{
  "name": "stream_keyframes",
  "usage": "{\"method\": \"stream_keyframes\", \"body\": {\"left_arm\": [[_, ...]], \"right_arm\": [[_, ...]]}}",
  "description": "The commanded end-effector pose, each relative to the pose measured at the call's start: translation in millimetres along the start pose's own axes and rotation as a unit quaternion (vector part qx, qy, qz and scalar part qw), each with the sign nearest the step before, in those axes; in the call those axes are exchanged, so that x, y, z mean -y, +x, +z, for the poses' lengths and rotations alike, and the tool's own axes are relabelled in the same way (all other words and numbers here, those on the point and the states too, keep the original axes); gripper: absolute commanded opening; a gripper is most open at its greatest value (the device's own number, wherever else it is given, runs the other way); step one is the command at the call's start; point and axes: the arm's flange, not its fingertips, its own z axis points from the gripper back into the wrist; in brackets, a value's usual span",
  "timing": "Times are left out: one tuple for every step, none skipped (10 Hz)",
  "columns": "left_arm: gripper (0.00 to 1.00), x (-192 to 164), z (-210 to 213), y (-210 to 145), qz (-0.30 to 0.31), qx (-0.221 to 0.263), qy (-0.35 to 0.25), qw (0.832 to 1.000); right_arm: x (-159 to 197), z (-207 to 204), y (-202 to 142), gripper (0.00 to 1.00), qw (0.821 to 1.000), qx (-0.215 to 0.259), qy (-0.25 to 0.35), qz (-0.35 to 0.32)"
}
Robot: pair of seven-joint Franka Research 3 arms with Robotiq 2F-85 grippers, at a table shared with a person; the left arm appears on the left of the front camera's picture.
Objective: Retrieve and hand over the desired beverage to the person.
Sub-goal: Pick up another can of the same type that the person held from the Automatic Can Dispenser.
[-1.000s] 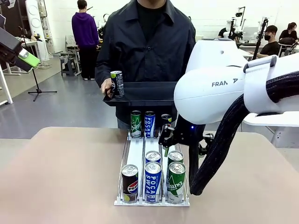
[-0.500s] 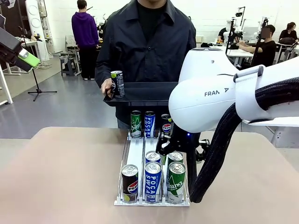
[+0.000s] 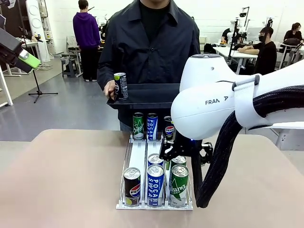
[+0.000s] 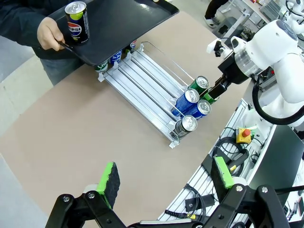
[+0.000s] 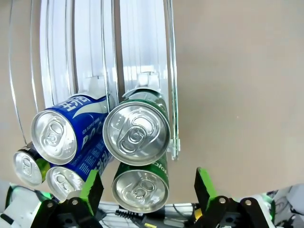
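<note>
I am reading 12 o'clock as straight across the table toward the person (image 3: 149,47), who is standing there and holding a black tray (image 3: 152,97) with one Pepsi can (image 3: 119,85) at its 9 o'clock end.

My right arm (image 3: 213,104) is hanging in from 3 o'clock over the rack (image 3: 137,152). I am judging this to be the pick-up step. The right gripper (image 5: 148,187) is hovering just above the green cans (image 3: 179,183) at the 6 o'clock end of the 3 o'clock lane, its jaws spread fully and gripping nothing. I cannot tell which can of the pair it is centred on, nor which drink is wanted.

The next move is calling for a straight descent, so the pads straddle one can without nudging the blue cans (image 3: 155,183) at its 9 o'clock. Then comes a firm squeeze and a lift toward the tray.

The left gripper (image 4: 166,175) is hanging high at 9 o'clock, equally wide open and empty.

I am counting one tray and one rack of three lanes. There are nine cans: three green, three blue and three Pepsi. Eight are in the rack and one is on the tray.
</note>
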Motion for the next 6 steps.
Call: {"method": "stream_keyframes", "body": {"left_arm": [[1.0,-0.7,0.3,0.5,-0.002,0.004,-0.003,1.0],[1.0,-0.7,0.3,0.5,-0.002,0.004,-0.003,1.0],[1.0,-0.7,0.3,0.5,-0.002,0.004,-0.003,1.0],[1.0,-0.7,0.3,0.5,-0.002,0.004,-0.003,1.0],[1.0,-0.7,0.3,0.5,-0.002,0.004,-0.003,1.0],[1.0,-0.7,0.3,0.5,-0.002,0.004,-0.003,1.0]], "right_arm": [[0.0,-11.3,3.8,1.0,1.0,0.002,-0.003,0.018],[-0.5,-13.1,3.3,1.0,1.0,-0.001,-0.004,0.022],[0.2,-13.2,3.6,1.0,1.0,-0.002,-0.006,0.021],[1.0,-13.2,3.1,1.0,1.0,-0.005,-0.008,0.022],[1.2,-13.2,2.0,1.0,1.0,-0.009,-0.011,0.024],[1.0,-13.0,2.2,1.0,1.0,-0.01,-0.012,0.025]]}}
